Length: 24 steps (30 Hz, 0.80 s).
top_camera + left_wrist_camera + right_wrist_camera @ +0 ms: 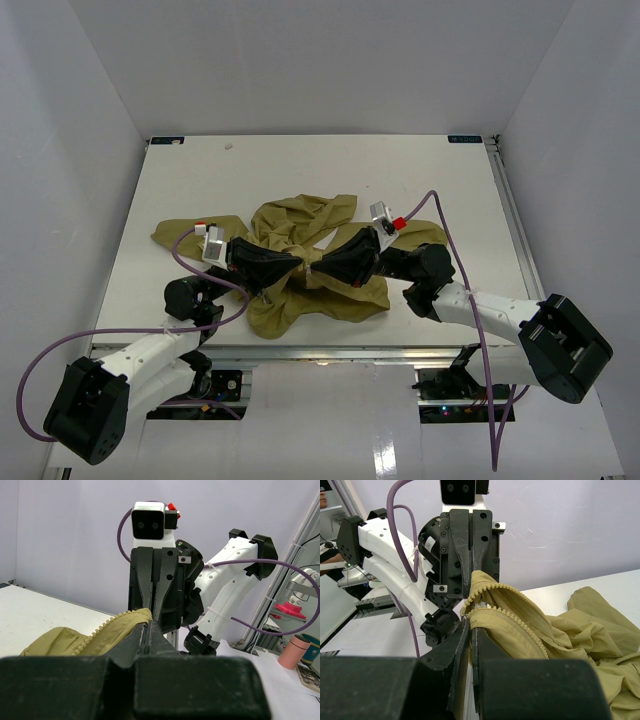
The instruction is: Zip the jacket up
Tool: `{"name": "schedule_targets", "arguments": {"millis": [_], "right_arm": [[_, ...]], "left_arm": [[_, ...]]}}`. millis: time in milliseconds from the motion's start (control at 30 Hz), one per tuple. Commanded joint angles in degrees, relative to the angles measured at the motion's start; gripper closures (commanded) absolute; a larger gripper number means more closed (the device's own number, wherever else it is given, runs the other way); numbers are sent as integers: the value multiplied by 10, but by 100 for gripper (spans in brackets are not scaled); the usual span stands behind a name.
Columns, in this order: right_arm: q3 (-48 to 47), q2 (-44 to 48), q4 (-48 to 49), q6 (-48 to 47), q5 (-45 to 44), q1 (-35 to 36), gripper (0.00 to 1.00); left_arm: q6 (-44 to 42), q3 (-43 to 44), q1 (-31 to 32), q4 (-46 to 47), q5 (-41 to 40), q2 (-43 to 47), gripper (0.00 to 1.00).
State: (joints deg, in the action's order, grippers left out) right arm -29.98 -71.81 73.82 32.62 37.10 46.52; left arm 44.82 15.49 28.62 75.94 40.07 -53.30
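Now, both tools meet tip to tip high over the middle of the tabletop [430,180].

- Left tool [296,264]: jaws fully closed, pinching one toothed front edge of the jacket [318,215].
- Right tool [320,270]: jaws likewise closed, clamped on the facing toothed edge, just beside the left tool's tips.
- Cannot tell whether either one has the slider or the end pin.
- The rest of the jacket lies heaped under and behind the tools, one sleeve trailing left.

Risks, as I judge them:
- The zipper tape is thin, so a pull apart could slide it out of the flat fingers.
- The tips are nearly touching, so a small misaimed move could knock tool against tool.
- Loose folds sit right under the zipper teeth [512,616] and could be drawn into the track or twist the two rows out of line.

Materials:
- The fabric is olive-mustard, thin, soft and heavily wrinkled.
- The teeth are small, ridged and the same colour as the fabric. They run in curved rows.
- The fingers are black, hard and tapered.
- The tabletop is white and smooth.
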Motion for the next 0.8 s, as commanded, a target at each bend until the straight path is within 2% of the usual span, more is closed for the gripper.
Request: {"name": "schedule_targets", "arguments": {"millis": [0,767], "right_arm": [[-6,3,44,-3,5,2,92],[-3,-4,45,-2,7,3,92]], "left_arm": [[-6,14,2,285,-8,4,100],[-10,18,2,284,-5,2,100]]}}
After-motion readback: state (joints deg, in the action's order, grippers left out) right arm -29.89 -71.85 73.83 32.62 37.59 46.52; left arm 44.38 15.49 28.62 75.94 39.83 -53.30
